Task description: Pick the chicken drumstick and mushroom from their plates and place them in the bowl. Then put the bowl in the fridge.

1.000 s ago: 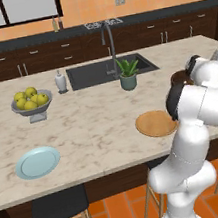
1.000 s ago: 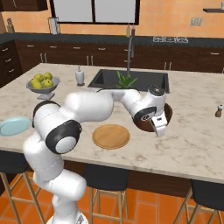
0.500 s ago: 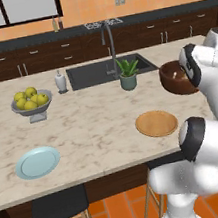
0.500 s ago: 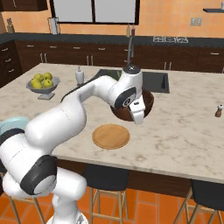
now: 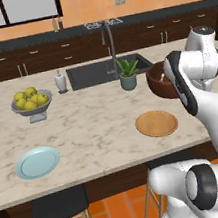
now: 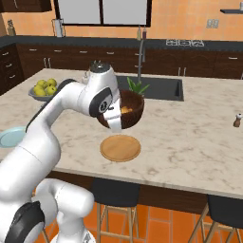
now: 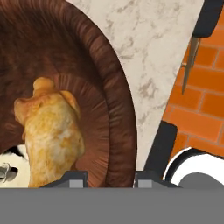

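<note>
My gripper [image 6: 115,124] is shut on the rim of the dark brown bowl [image 6: 134,109] and holds it in the air above the counter, over the empty tan wood-like plate [image 6: 120,147]. In the hand view the fingertips [image 7: 146,179] straddle the bowl's [image 7: 96,65] rim. Inside lie the golden chicken drumstick [image 7: 52,131] and, at the lower left edge, the pale mushroom [image 7: 8,168]. From the left base view the bowl [image 5: 158,84] shows partly behind my arm, beyond the wood-like plate [image 5: 156,123]. The light blue plate [image 5: 37,161] sits empty at the near left. The fridge is out of view.
A grey footed bowl of yellow-green fruit [image 5: 31,102] stands at the left, with a soap bottle [image 5: 60,81], the sink [image 5: 99,71] and a potted plant [image 5: 127,74] behind. A pepper shaker [image 6: 237,120] is at the far right. Stools [image 6: 114,192] line the near counter edge.
The bowl has left the counter and swung leftward in the gripper, now hanging over the wood-like plate. The arm has turned widely around its base.
</note>
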